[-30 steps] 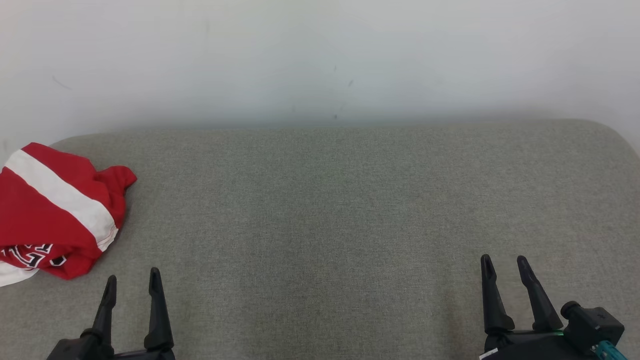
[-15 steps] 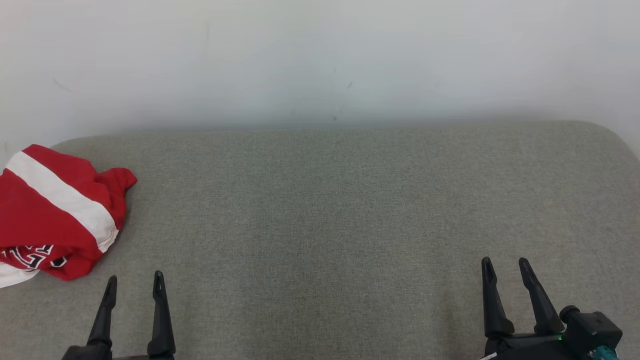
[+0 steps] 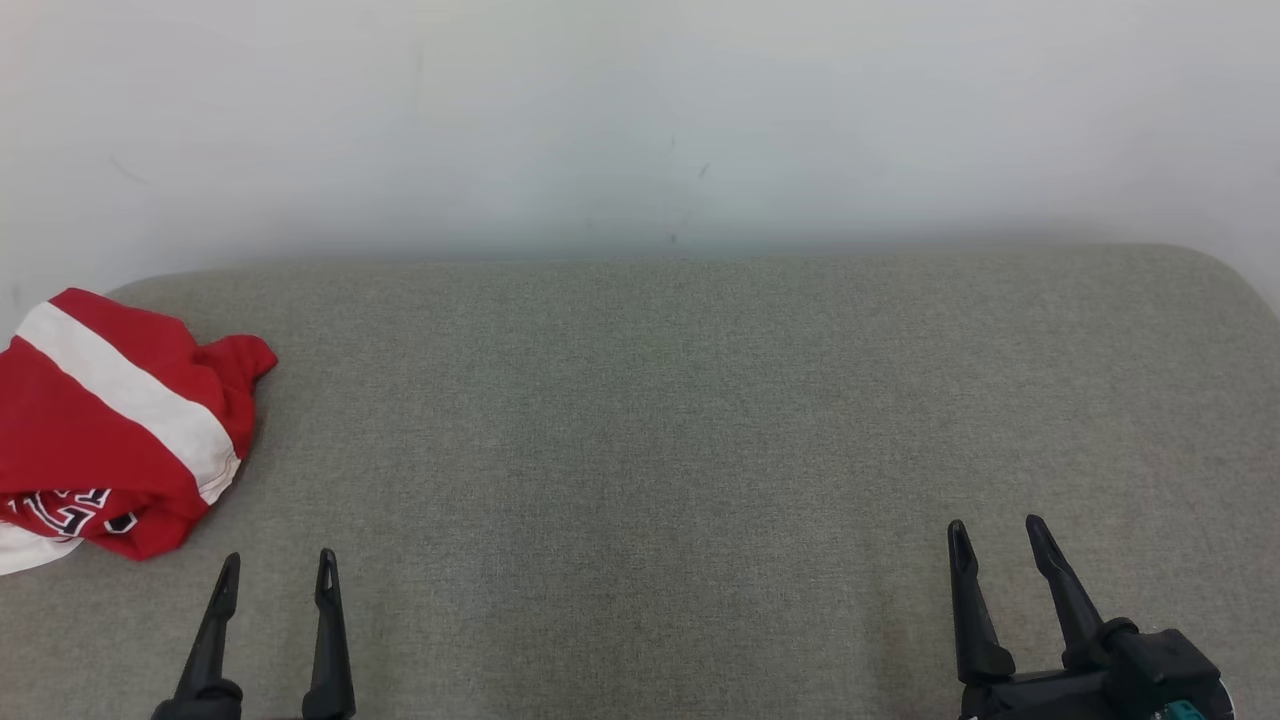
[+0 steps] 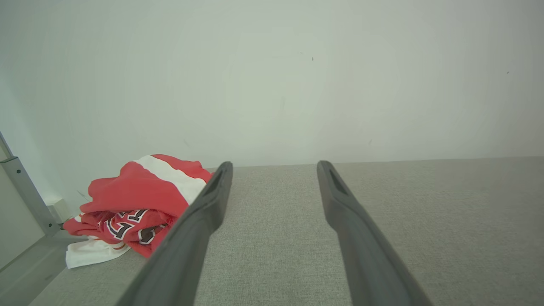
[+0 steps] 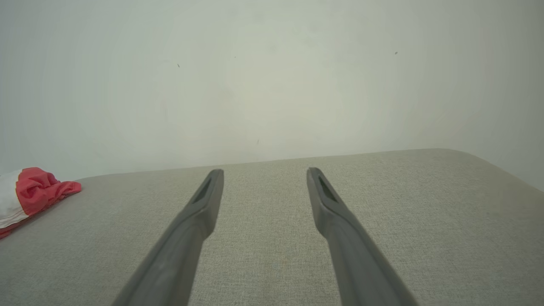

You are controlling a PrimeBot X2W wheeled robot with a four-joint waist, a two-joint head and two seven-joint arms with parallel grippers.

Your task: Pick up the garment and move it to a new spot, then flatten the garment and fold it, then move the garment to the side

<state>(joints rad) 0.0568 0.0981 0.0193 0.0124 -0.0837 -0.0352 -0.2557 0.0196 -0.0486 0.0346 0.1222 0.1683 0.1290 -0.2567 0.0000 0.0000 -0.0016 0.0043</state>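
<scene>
Two grippers low in the head view: left gripper (image 3: 279, 558) at the lower left, right gripper (image 3: 996, 525) at the lower right. Both with fingers spread apart and pointing up the frame, both empty. Under them a grey woven cushion (image 3: 640, 420) with rounded far corners, backed by a pale wall (image 3: 640, 120) with a few faint marks.

At the far left edge of the head view, about mid-height, the garment (image 3: 110, 420), partly cut off by the frame. Red cloth with a broad white band across it, black-and-white lettering on a fold at the bottom, a scrap of white cloth sticking out underneath. Crumpled in a heap on the cushion. Up and to the left of the left gripper, near it but not touching, with a strip of bare cushion between heap and fingertips. Well apart from the right gripper, with almost the whole width of the cushion between.

Left wrist view: heap at the lower left of the frame, overlapped at its right edge by the left-hand finger in the picture, though clear of it by the head view. Grey metal post (image 4: 25, 191) at the left edge, beside the heap.

Right wrist view: a small corner of red and white at the far left edge, mid-height, far from both fingers.
</scene>
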